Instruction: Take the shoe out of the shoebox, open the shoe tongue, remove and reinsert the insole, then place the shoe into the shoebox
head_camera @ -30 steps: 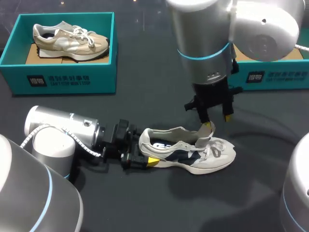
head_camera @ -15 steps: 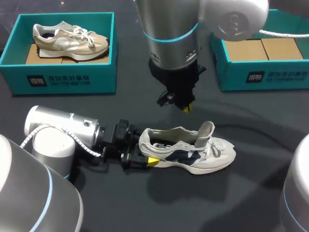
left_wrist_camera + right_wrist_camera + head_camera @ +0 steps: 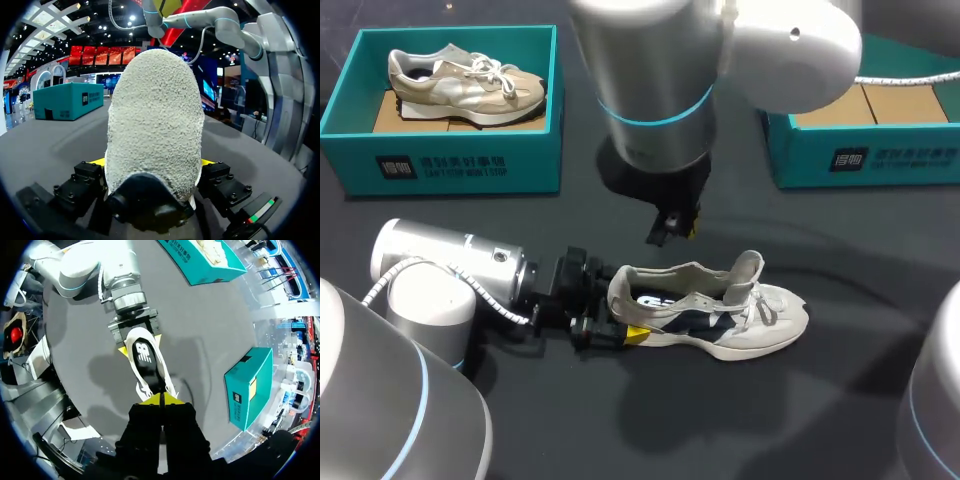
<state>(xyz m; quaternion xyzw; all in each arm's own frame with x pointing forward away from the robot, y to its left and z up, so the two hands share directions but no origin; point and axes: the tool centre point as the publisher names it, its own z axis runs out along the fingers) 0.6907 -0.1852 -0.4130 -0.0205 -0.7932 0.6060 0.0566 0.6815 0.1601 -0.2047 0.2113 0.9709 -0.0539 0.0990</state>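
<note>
Dark grey tabletop (image 3: pixel 650 420) underneath everything, and two grippers are in play.

Left gripper (image 3: pixel 152 161) first. Its two yellow-tipped fingers (image 3: pixel 206 161) are clamped on the heel of the white-and-navy shoe (image 3: pixel 720 315), one tip on each side, with the heel filling the space between them. That shoe lies on its sole on the table, out of any box, toe pointing away from the left fingers. Its tongue (image 3: pixel 748 268) stands pulled up, and the dark insole (image 3: pixel 655 298) shows inside the opening.

Over to the right gripper (image 3: pixel 161 399): two yellow tips pressed flat together, nothing between them. It hangs above the shoe and clear of it. From its wrist the shoe runs straight ahead of the tips, laced toe end nearest, heel and left gripper further out. The big right arm (image 3: pixel 650 80) comes down over the middle of the table, and the left arm (image 3: pixel 450 270) lies low behind its fingers.

Outward now: two teal shoeboxes, both well apart from either pair of fingers. The first shoebox (image 3: pixel 450 165) sits far ahead of the right tips, past the left arm, and carries shoe number two, a beige shoe (image 3: pixel 465 85) lying on brown cardboard. The second shoebox (image 3: pixel 865 155) sits off to one side of the right tips, with brown cardboard (image 3: pixel 910 100) on its floor.
</note>
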